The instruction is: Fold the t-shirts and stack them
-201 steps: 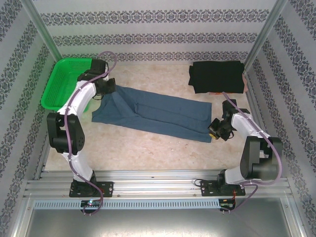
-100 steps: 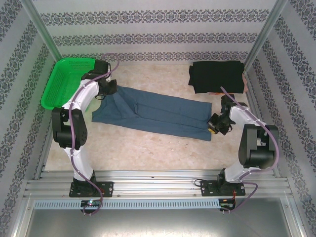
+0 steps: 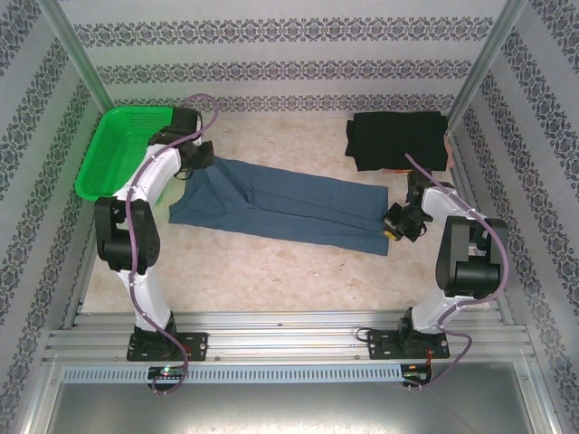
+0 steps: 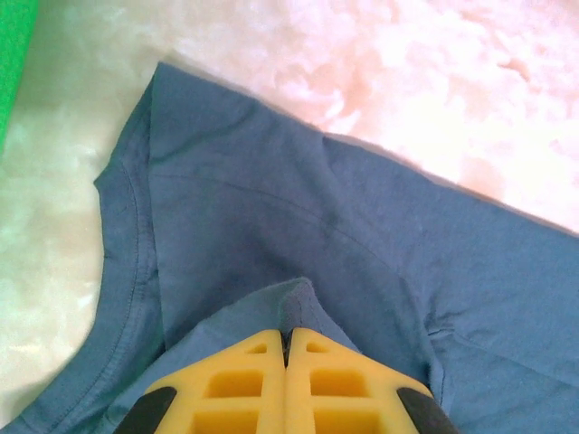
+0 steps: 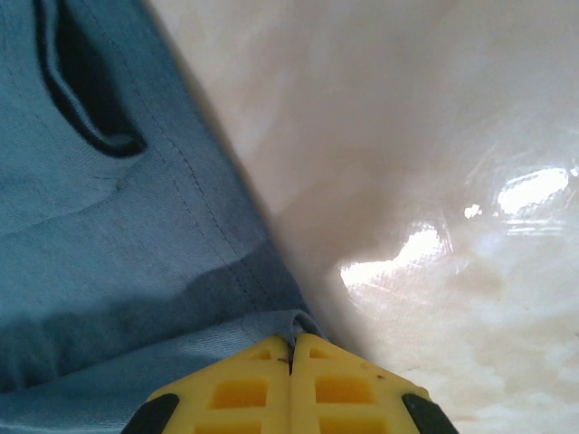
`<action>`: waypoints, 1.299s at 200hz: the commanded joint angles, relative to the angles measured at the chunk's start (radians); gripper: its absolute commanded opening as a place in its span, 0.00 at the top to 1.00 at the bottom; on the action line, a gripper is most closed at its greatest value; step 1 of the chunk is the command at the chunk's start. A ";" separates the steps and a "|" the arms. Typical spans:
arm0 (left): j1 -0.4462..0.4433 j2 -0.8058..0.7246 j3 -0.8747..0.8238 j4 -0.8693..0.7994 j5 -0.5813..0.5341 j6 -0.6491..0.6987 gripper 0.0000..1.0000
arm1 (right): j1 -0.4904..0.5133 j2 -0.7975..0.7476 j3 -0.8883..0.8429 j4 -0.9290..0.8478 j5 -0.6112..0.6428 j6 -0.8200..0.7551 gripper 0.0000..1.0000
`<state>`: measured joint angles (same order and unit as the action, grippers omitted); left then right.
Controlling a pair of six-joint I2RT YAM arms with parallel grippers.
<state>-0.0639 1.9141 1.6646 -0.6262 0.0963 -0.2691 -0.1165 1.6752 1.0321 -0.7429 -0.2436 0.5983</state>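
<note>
Looking at the slate-blue t-shirt [image 3: 289,208] laid out long across the middle of the bench [image 3: 271,271], running from near the far left corner down toward the right edge. Folded lengthwise into a narrow strip, by the look of it. Mostly flat, with a few creases along its length.

Got the left gripper [image 3: 201,161] at the shirt's far-left end, just beside the green basket [image 3: 113,154] parked in the far left corner. Clamped tight on a pinch of blue cloth. From the left wrist: yellow fingertips [image 4: 244,380] pressed together, a small ridge of fabric poking up between them, collar curve and a sleeve seam spread out beyond.

Same deal with the right gripper [image 3: 392,228] at the opposite end, near the right edge of the bench. Closed on the hem corner of that same shirt. From the right wrist: yellow pads [image 5: 344,384] meeting with the stitched edge tucked in at the tips, bare glossy bench top off to the side.

Then the black t-shirt [image 3: 398,140], already folded into a neat rectangle in the far right corner. Well apart from the basket, a bit beyond the right gripper, not touching the blue one.
</note>
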 commanded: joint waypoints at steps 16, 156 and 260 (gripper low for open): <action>0.003 0.031 0.078 0.050 -0.001 -0.004 1.00 | -0.015 0.036 0.028 -0.001 0.016 -0.018 1.00; 0.004 0.173 0.243 0.059 0.056 -0.052 0.41 | -0.035 0.090 0.155 0.006 -0.006 -0.033 0.45; 0.006 -0.455 -0.415 -0.047 0.190 -0.364 0.06 | -0.037 -0.325 -0.183 -0.051 -0.198 -0.098 0.08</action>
<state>-0.0639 1.5848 1.4368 -0.5873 0.3035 -0.5713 -0.1673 1.3655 0.9424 -0.7597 -0.3733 0.5045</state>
